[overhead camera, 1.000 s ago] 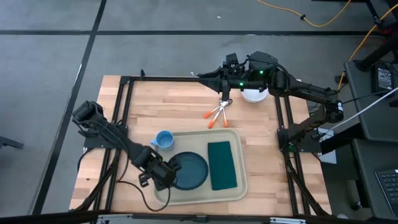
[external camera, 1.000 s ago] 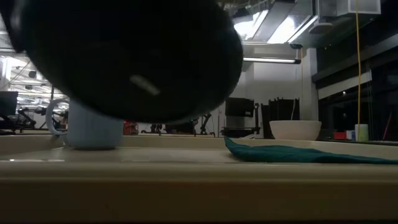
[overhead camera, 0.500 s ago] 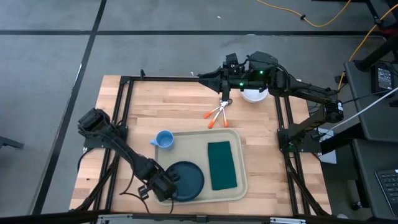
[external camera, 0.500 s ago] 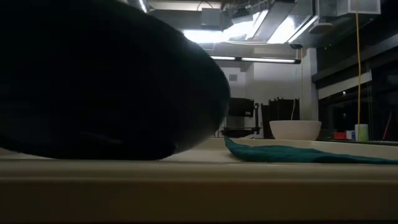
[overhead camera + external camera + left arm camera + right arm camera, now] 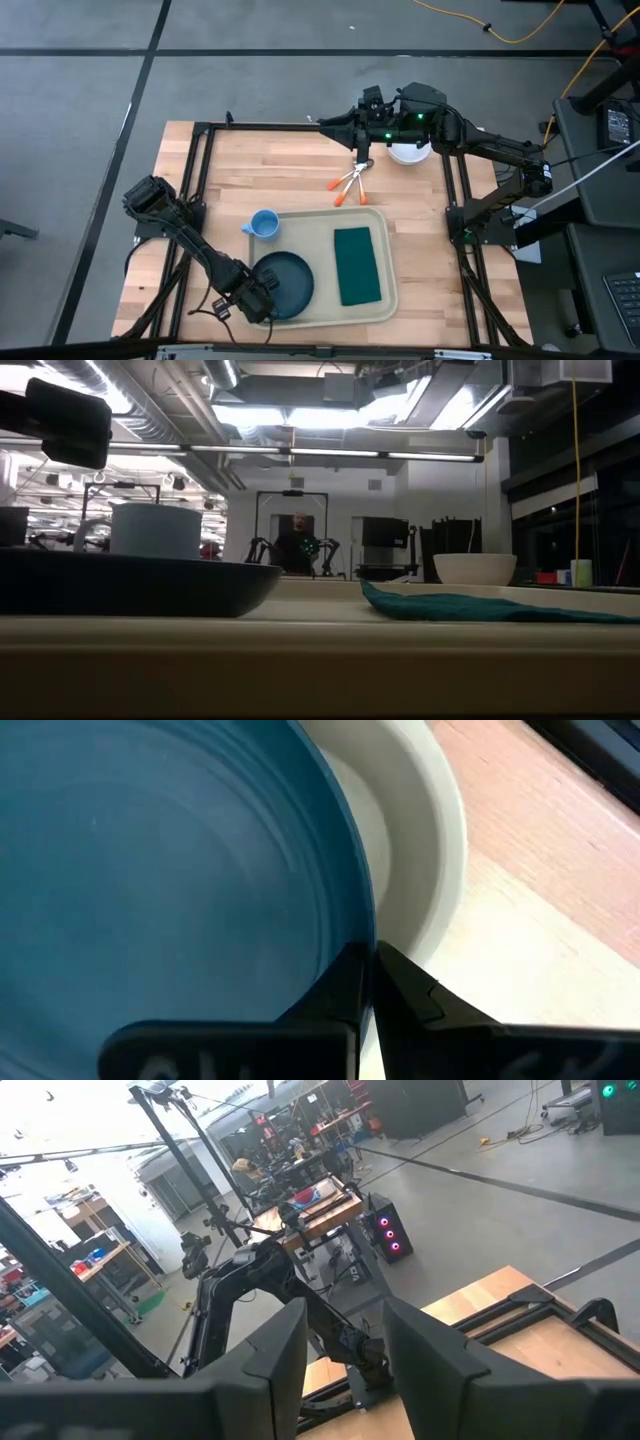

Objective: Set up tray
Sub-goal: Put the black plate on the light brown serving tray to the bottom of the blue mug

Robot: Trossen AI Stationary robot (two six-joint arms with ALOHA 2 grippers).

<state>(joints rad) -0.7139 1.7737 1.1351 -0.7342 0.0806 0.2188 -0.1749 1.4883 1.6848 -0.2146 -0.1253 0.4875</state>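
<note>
The beige tray [image 5: 385, 300] lies on the near half of the table. On it are the dark teal plate [image 5: 285, 282] at its left end and a dark green napkin [image 5: 357, 265] to the right. In the low view the plate [image 5: 130, 585] looks level and low over the tray, beside the napkin [image 5: 470, 606]. My left gripper [image 5: 256, 302] is at the tray's near left corner, shut on the plate. My right gripper [image 5: 330, 122] waits open over the table's far edge; its wrist view shows the gap [image 5: 345, 1350]. My left gripper [image 5: 368, 958] pinches the plate's rim [image 5: 355, 925] on its near left side, one finger [image 5: 340, 988] on the inner face and one finger [image 5: 405, 992] outside. It comes in from the table's left side, pointing almost straight down. Whether the plate rests on the tray or hangs just above it, I cannot tell.
A light blue cup [image 5: 264, 225] stands at the tray's far left corner. Orange-handled utensils [image 5: 350, 182] lie on the wood beyond the tray, and a white bowl [image 5: 408, 152] sits near the far right. A black frame [image 5: 200, 180] borders the table's sides.
My left gripper has drawn back toward the table's near left, taking the plate a little way with it. The plate, which was tipped up close in front of the low camera, has come down level and low over the tray.
</note>
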